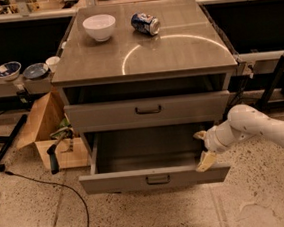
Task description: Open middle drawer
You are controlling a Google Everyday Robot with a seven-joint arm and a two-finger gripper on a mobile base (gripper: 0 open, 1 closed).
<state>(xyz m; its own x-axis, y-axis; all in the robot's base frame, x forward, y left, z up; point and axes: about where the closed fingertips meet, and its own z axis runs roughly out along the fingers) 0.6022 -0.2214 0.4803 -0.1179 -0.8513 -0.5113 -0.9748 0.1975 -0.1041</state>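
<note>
The middle drawer point(118, 182) juts out below the table's point(177, 57) front edge, seemingly empty, so probably light and stiff. Best hold: its centre handle point(158, 179). The gripper point(203, 148) hangs under the front-right corner, fingers point(207, 160) spread, empty.

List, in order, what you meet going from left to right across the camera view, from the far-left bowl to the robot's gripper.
blue-patterned bowl → white bowl → can, lying on its side → gripper, at the right end of the pulled-out middle drawer
</note>
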